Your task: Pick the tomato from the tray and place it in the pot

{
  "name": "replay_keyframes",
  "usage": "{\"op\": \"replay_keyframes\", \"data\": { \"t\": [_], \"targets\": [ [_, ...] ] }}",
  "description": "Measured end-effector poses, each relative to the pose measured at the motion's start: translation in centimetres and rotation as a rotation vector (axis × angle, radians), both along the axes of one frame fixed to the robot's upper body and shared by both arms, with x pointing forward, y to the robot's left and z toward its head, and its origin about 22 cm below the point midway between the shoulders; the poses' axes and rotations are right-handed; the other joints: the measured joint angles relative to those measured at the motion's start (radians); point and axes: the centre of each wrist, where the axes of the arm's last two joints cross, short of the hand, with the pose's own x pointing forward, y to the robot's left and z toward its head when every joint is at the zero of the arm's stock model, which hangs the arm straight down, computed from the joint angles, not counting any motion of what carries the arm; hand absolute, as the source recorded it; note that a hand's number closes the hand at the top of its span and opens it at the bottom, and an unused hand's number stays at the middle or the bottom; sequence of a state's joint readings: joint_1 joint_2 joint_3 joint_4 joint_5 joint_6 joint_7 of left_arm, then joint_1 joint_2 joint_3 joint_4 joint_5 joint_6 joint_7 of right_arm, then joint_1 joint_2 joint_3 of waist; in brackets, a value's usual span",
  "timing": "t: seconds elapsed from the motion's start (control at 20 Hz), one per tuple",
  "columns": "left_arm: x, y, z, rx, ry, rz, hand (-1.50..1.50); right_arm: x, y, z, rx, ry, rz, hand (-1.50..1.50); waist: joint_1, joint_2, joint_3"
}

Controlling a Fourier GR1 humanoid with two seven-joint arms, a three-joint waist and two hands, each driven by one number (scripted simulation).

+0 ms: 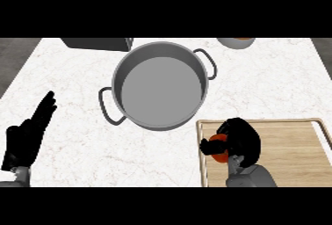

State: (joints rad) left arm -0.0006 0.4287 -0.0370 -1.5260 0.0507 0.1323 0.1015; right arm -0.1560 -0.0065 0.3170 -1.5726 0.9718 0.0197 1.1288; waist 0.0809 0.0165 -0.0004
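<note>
**Tomato's grabbed, pot's right next door**

So the right hand has its fingers curled round the tomato, over the left edge of the wooden tray. I can't tell from here whether it's off the tray yet or sitting on it. The pot sits on the bench just up and left of the tray's corner, with nothing in it. The left hand is open with its fingers up, parked at the left side of the bench.

If it were me, I'd go straight up first, so the tomato clears the tray's lip and then the pot's rim. Then swing it over the middle of the pot, not the near wall or the side handle. Bring it down inside before letting go. A tomato is round and smooth, so I reckon a drop from high up would make it bounce or roll around.
</note>
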Motion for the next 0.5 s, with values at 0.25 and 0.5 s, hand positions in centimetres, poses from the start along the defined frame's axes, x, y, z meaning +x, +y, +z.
{"op": "replay_keyframes", "data": {
  "t": [0.25,0.5],
  "targets": [
    [1.2,-1.6,0.9,0.003,-0.028,-0.085,0.0,2.0,4.4,1.5,-0.047,-0.059,0.199,1.5,0.098,0.022,-0.002],
    [2.0,-2.7,1.3,0.007,-0.028,-0.132,0.0,4.2,7.4,3.4,-0.151,-0.128,0.281,1.5,0.135,0.023,-0.005]
  ]
}}
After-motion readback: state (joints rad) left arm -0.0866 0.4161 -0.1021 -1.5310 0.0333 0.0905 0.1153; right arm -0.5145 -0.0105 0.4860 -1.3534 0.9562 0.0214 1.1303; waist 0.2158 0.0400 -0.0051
